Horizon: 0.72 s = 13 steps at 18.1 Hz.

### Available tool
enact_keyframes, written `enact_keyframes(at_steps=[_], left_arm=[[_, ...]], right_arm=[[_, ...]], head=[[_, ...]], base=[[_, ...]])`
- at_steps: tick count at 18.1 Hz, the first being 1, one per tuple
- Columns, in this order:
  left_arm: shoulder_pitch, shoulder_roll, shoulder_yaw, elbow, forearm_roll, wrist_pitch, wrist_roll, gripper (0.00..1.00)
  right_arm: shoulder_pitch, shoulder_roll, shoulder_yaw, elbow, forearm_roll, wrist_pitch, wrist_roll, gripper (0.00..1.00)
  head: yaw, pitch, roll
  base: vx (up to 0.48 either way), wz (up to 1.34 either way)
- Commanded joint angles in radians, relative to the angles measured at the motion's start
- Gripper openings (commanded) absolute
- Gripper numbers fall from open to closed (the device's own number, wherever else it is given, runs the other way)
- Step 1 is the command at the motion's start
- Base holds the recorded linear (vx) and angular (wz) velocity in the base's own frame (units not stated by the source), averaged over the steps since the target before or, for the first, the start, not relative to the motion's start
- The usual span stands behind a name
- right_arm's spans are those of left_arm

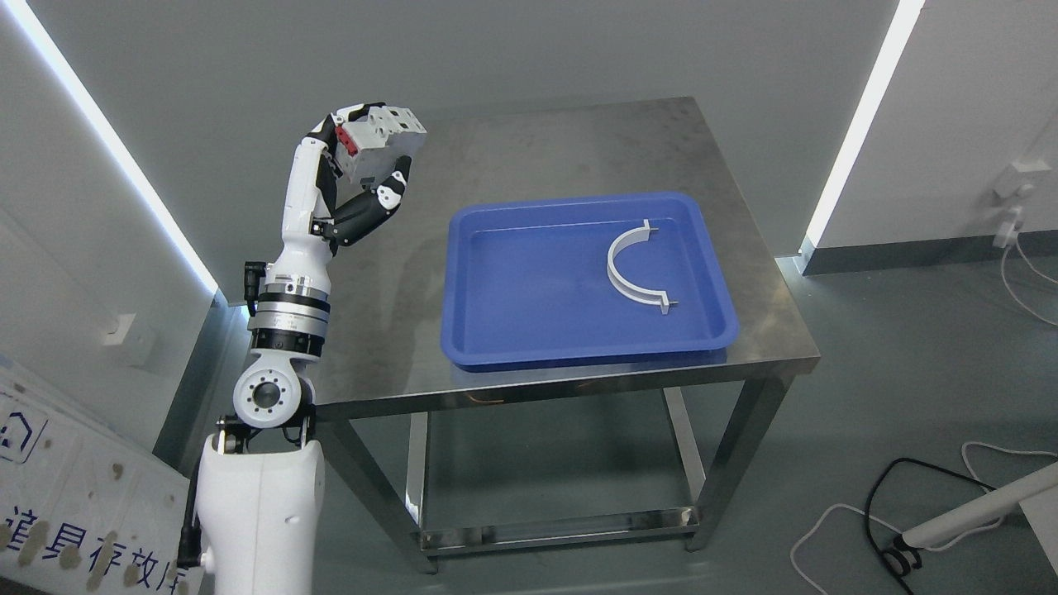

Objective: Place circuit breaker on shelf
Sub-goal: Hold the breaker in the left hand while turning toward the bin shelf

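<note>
Right, my left hand (364, 178) has its fingers (388, 192) clamped on the circuit breaker (382, 142): the dark thumb and lower fingers curl up beneath the grey block, and the upper fingers hook over its far top edge. The breaker sits tilted in the grasp, its red part turned toward the wrist, lifted clear of the steel table (579, 140) and hanging over the table's far left corner. Below the hand, the white forearm runs down through a black and silver wrist joint to the elbow at the lower left of the head view, just off the table's left edge.

Out from there, a blue tray (496, 330) lies on the tabletop, well apart from the hand, toward the right. Inside it rests a white half-ring clamp (621, 263), in the tray's right half. On the floor at the lower right I see loose cables (876, 496). My right arm does not show.
</note>
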Motion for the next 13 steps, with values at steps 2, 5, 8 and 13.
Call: enact_keyframes(at_steps=[2, 5, 8, 13], left_arm=[[0.114, 0.017, 0.041, -0.206, 0.015, -0.048, -0.065, 0.11], [0.169, 0.017, -0.001, -0.207, 0.015, -0.095, -0.065, 0.12], [0.202, 0.017, -0.007, -0.207, 0.015, -0.132, -0.066, 0.12], [0.217, 0.017, -0.013, -0.207, 0.015, -0.175, -0.19, 0.12]], right_arm=[[0.017, -0.017, 0.0, -0.001, 0.001, -0.027, 0.0, 1.0], [0.017, -0.017, 0.0, 0.0, -0.001, -0.027, 0.0, 1.0], [0.017, -0.017, 0.0, 0.0, 0.001, -0.027, 0.0, 1.0], [0.017, -0.017, 0.0, 0.0, -0.001, -0.027, 0.0, 1.0]], head=[[0.0, 0.0, 0.0], [0.0, 0.0, 0.0], [0.0, 0.0, 0.0], [0.0, 0.0, 0.0]], base=[[-0.199, 0.1], [-0.247, 0.24], [-0.31, 0.31], [-0.356, -0.02]])
